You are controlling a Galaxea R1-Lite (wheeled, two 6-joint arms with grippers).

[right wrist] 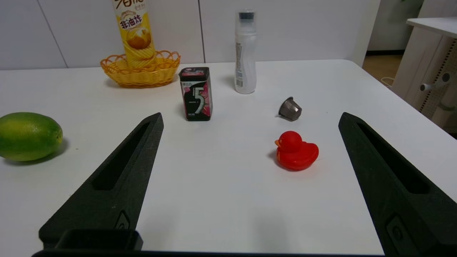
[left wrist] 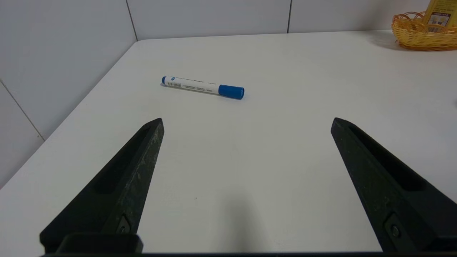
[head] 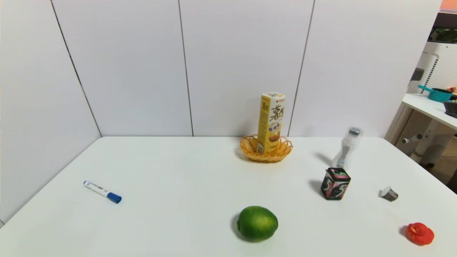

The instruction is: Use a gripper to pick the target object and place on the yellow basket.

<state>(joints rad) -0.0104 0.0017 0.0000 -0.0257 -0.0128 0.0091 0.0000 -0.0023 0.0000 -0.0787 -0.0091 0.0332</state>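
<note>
- The white table (head: pixel 178 171) carries everything; taking its middle as the dial's centre in the head view, the far wall lies at 12 o'clock and the robot at 6.
- The chip box (head: pixel 271 121), the tallest item, stands upright inside the yellow basket (head: pixel 250 150) at about 1 o'clock, tilted slightly, its foot within the looped rim. To judge by this, the placing looks already done.
- I would expect the box to be light cardboard, stiff along its edges but easy to dent on the flat faces, and top-heavy for so narrow a foot. A hold across two opposite faces around mid-height, squeezed gently, looks safest; a grip near the top could tip it against the shallow wicker.
- The clear bottle (head: pixel 348 148) stands at 2 o'clock, with the black patterned tin (head: pixel 335 184) just in front of it.
- The lime (head: pixel 257 223) lies at 5 o'clock.
- The blue-capped marker (head: pixel 102 191) lies at 9 o'clock, well apart from the rest.
- The red duck (head: pixel 420 233) sits at 4 o'clock, the small metal capsule (head: pixel 388 193) near it, toward the tin.
- The left gripper (left wrist: pixel 246 123) hangs near the table's 7 o'clock edge, fingers spread wide and empty, facing the marker.
- The right gripper (right wrist: pixel 250 119) hangs near the 5 o'clock edge, likewise spread wide with nothing held, duck and tin before it.
</note>
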